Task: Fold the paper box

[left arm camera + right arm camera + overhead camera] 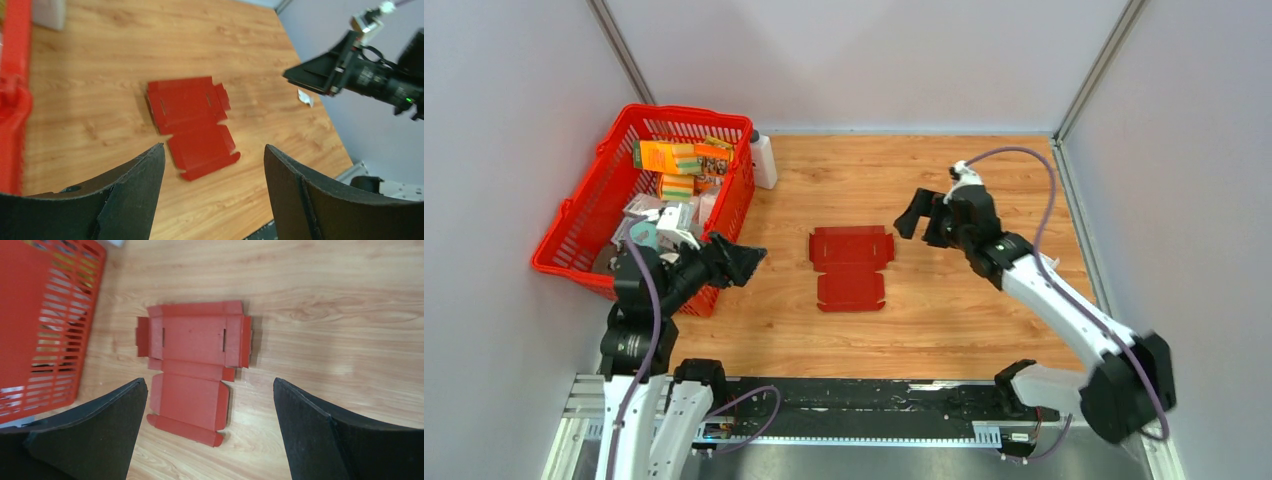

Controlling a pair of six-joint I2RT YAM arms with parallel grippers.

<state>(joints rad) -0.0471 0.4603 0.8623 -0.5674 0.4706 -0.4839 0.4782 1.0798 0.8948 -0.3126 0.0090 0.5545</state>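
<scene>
box [851,268] is seen lying flat, unfolded, between left gripper [750,266] and right gripper [907,214]; both are spread wide, nothing gripped.

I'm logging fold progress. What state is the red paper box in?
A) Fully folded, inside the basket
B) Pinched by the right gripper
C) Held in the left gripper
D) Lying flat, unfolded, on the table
D: the paper box lies as a flat sheet on the table, with the left gripper and right gripper open and apart from it.
</scene>
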